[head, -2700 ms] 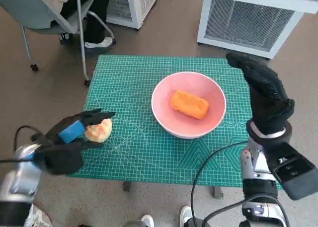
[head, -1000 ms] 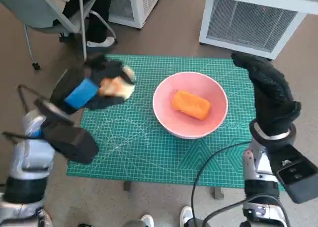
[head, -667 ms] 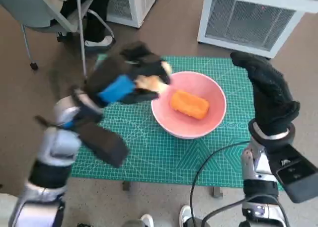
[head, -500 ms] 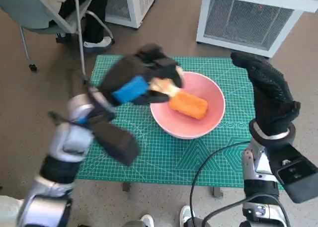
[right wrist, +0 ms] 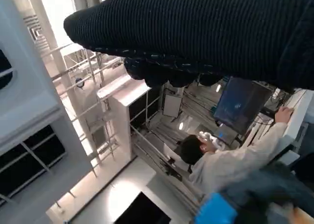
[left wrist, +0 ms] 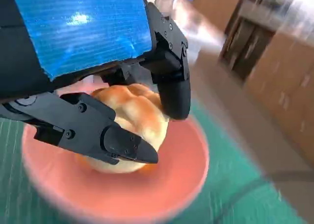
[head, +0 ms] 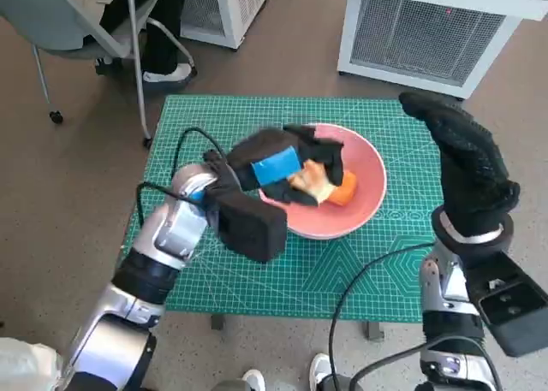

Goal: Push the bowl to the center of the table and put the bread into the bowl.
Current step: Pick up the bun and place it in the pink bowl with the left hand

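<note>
Bread (head: 310,180) is sitting in the left robot hand (head: 287,173), over the pink bowl (head: 364,198), head view. Bowl is resting near the middle of the green-matted desk (head: 205,134), slightly toward 2 o'clock. An orange piece (head: 342,188) is lying inside the bowl, peeking out at 3 o'clock of the bread. Left robot hand's fingers are closing around the bread, blue tape facing up. Right robot hand (head: 462,164) is standing upright at 3 o'clock of the bowl, apart from it, fingers extended and holding nothing. A chair (head: 86,23) and a person's shoe (head: 169,73) are showing at 11 o'clock off the desk, white units (head: 437,32) at 1 o'clock.

Left wrist view: bread (left wrist: 130,123) is being pinched between black fingers (left wrist: 93,128) of the left robot hand (left wrist: 83,62), hanging just above the pink bowl (left wrist: 186,170) interior; touching the bowl or not, cannot tell.

Right wrist view: gloved right robot hand (right wrist: 206,33) is filling the upper band, nothing in it. A person (right wrist: 221,162) is sitting in the background.
</note>
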You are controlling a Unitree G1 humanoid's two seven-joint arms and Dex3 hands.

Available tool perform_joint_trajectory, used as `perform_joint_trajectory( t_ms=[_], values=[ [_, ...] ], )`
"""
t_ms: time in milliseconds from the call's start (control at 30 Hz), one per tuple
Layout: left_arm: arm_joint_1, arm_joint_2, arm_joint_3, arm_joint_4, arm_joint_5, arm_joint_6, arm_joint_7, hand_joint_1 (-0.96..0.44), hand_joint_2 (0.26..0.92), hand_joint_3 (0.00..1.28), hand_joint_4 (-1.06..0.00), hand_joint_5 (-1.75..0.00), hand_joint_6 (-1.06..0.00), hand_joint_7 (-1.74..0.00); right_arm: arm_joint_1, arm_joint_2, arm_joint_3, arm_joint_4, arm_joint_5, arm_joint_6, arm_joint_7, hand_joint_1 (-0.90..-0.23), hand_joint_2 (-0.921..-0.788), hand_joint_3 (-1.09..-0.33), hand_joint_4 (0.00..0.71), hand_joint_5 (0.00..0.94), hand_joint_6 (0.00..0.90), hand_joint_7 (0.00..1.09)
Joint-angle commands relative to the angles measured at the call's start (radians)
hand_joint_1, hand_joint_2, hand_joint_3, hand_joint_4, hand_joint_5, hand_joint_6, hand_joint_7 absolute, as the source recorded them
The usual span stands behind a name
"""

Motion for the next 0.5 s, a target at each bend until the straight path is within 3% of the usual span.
perform_joint_trajectory(
  t_ms=[33, 133, 267, 333, 500],
  values=[
    [-0.024, 0.010, 0.000, -0.034, -0.045, 0.068, -0.105, -0.30, 0.921, 0.14, -0.41, -0.04, -0.40, -0.34, 0.024, -0.013, -0.007, -0.006, -0.007, 0.016, -0.015, -0.585, -0.921, -0.759, 0.256, 0.003, -0.001, 0.63],
    [-0.019, 0.018, 0.016, -0.043, -0.076, 0.079, -0.143, -0.32, 0.921, 0.13, -0.38, -0.01, -0.40, -0.29, 0.027, -0.014, -0.006, -0.018, -0.003, 0.031, -0.021, -0.594, -0.921, -0.757, 0.255, 0.002, -0.001, 0.63],
    [0.009, 0.017, 0.064, -0.063, -0.134, 0.064, -0.136, -0.33, 0.921, 0.13, -0.35, 0.00, -0.41, -0.21, 0.033, -0.015, -0.004, -0.039, 0.005, 0.054, -0.027, -0.608, -0.921, -0.753, 0.255, 0.002, -0.001, 0.63],
    [0.039, 0.005, 0.106, -0.073, -0.178, 0.022, -0.097, -0.34, 0.921, 0.13, -0.34, 0.00, -0.41, -0.19, 0.034, -0.016, -0.004, -0.051, 0.007, 0.067, -0.030, -0.611, -0.921, -0.748, 0.255, 0.002, -0.001, 0.63],
    [0.092, -0.053, 0.208, -0.018, -0.273, -0.209, 0.042, -0.38, 0.921, 0.13, -0.33, 0.00, -0.41, -0.17, 0.029, -0.018, -0.007, -0.080, 0.015, 0.101, -0.037, -0.617, -0.921, -0.730, 0.255, 0.002, 0.000, 0.63]
  ],
)
